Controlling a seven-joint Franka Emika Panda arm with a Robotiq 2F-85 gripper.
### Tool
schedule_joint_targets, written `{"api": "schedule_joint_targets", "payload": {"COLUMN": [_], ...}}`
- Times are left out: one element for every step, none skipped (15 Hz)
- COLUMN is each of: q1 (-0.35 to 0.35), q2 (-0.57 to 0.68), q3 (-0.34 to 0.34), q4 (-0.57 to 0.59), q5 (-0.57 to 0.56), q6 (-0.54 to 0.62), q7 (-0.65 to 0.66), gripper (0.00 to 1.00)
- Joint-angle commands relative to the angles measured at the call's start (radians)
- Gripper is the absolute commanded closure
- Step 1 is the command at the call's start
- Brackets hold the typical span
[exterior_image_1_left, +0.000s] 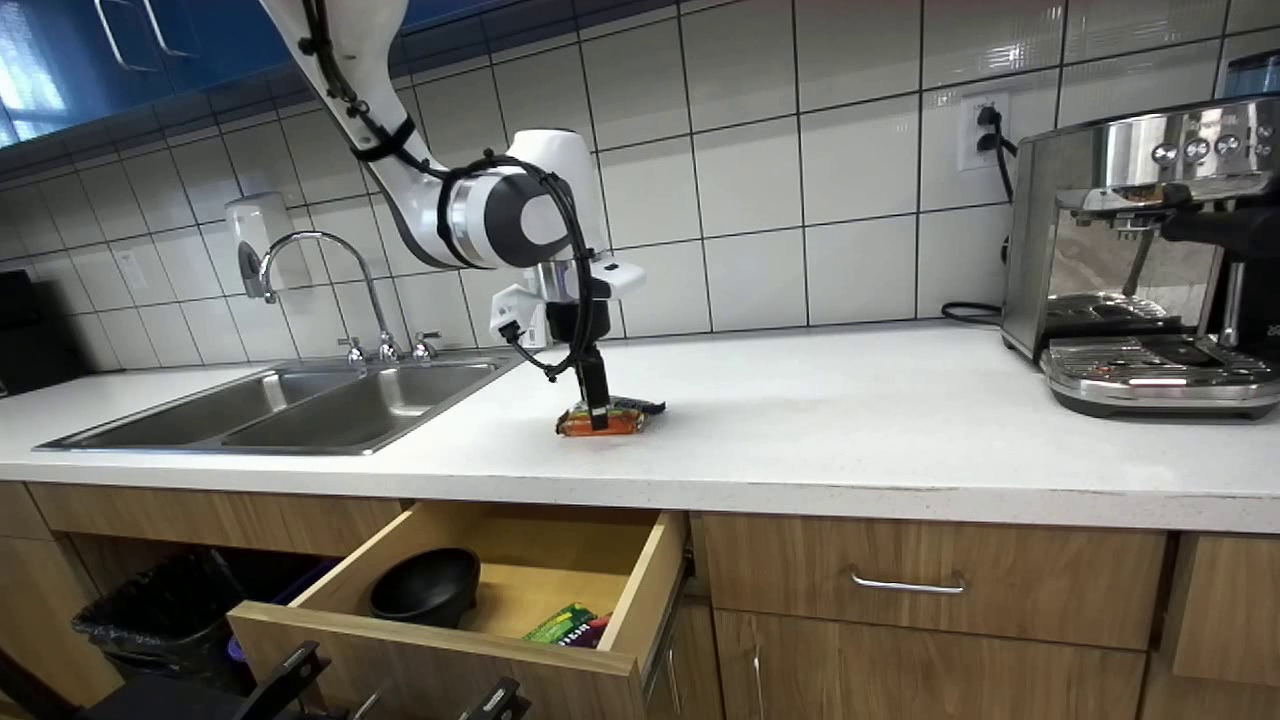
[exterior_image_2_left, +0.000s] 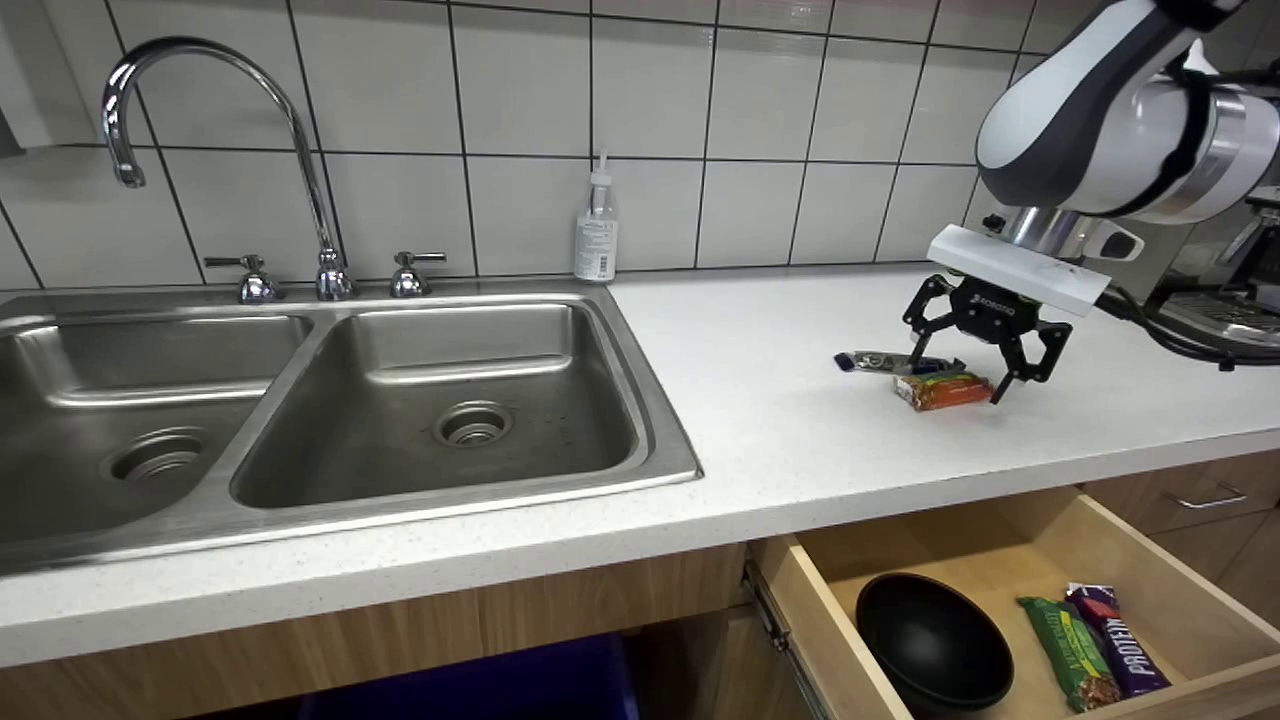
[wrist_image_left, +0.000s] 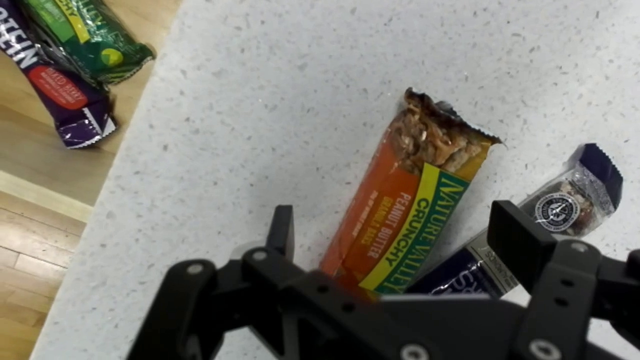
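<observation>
My gripper (wrist_image_left: 400, 226) points down low over the white counter, its jaws standing wide apart. Between its fingers lies an orange and green granola bar (wrist_image_left: 395, 215), also seen in both exterior views, with a finger on either side and not gripped. Beside it lies a dark blue, partly clear-wrapped bar (wrist_image_left: 575, 200); one finger (wrist_image_left: 520, 245) covers part of it in the wrist view, and I cannot tell whether they touch. The granola bar's near end is hidden behind the gripper in that view.
Below the counter's front edge, an open drawer (exterior_image_1_left: 560, 550) holds a black bowl (exterior_image_2_left: 935, 645), a green bar (exterior_image_2_left: 1070, 645) and a purple bar (exterior_image_2_left: 1120, 645). A double sink (exterior_image_2_left: 665, 440), a clear bottle (exterior_image_2_left: 597, 235) and a coffee machine (exterior_image_1_left: 1150, 260) are also around.
</observation>
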Motion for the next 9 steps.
{"api": "schedule_joint_targets", "payload": {"q1": [-0.013,-0.014,-0.014,-0.014,-0.014,-0.014,-0.013,-0.013,-0.012], "q2": [-0.008,-0.003,-0.001,0.002,0.004,0.006,0.008,0.011,0.014], "q3": [0.005,0.005,0.005,0.004,0.004,0.003,0.003,0.002,0.001], "q4": [0.002,0.005,0.007,0.009,0.011,0.012,0.014,0.016,0.018], "q5": [0.014,0.015,0.014,0.014,0.013,0.013,0.012,0.011,0.011], "q6": [-0.019,-0.021,-0.023,-0.024,-0.025,-0.026,-0.026,-0.027,-0.028], "q7": [-0.007,-0.006,-0.005,-0.005,-0.004,-0.003,-0.003,-0.002,-0.001], "gripper": [0.0,0.0,0.0,0.0,0.0,0.0,0.0,0.0,0.0]}}
